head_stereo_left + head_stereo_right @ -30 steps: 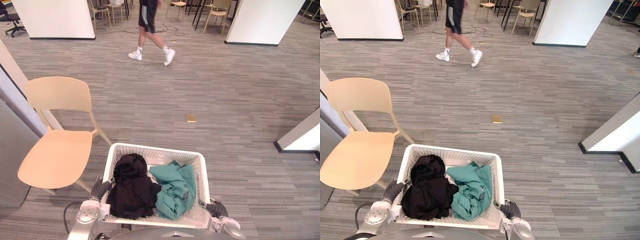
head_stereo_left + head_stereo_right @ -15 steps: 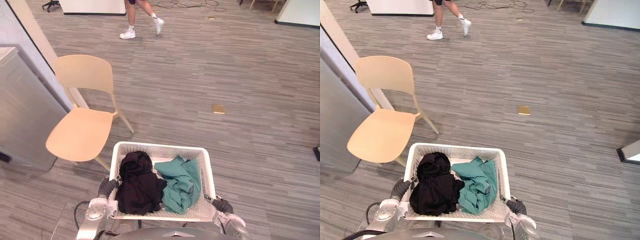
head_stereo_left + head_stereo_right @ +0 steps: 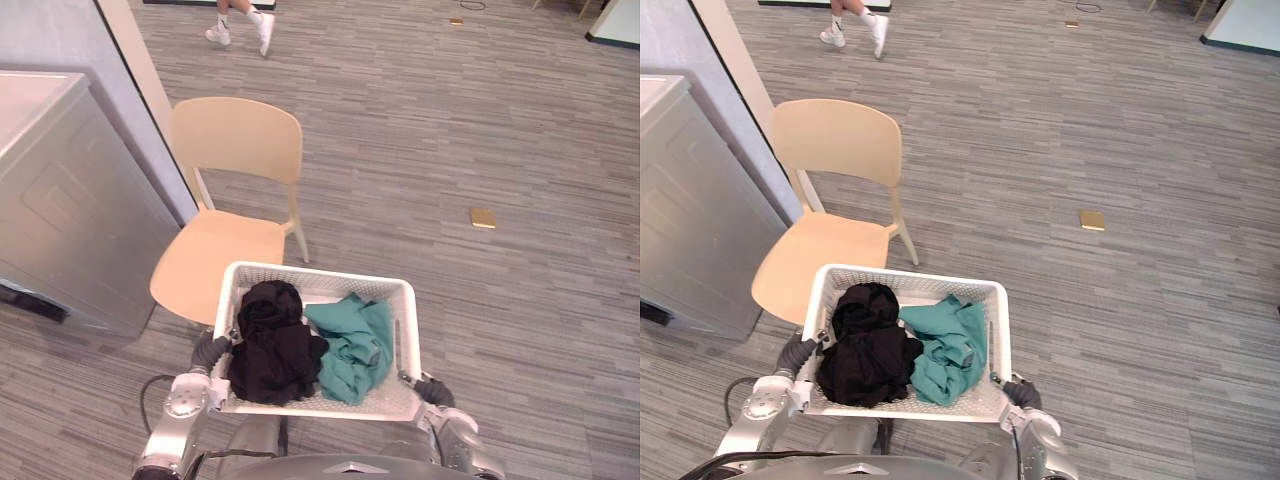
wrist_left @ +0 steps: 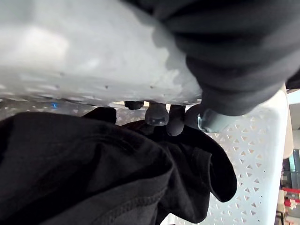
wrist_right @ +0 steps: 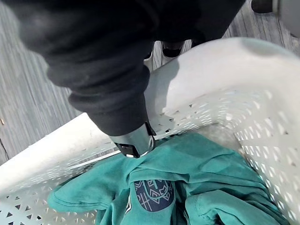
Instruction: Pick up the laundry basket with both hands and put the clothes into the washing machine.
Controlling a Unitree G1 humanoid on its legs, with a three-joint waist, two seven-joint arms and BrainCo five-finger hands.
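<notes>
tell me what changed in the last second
The camera swung to the robot's left, bringing more of the washing machine into view beside the chair; the person walked on. Nothing was grasped or released: left hand and right hand still grip the basket, black clothes and green top unmoved inside.

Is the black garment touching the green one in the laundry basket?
Touching. The left eye view shows the black garment overlapping the green garment at its edge, with no gap.
</notes>
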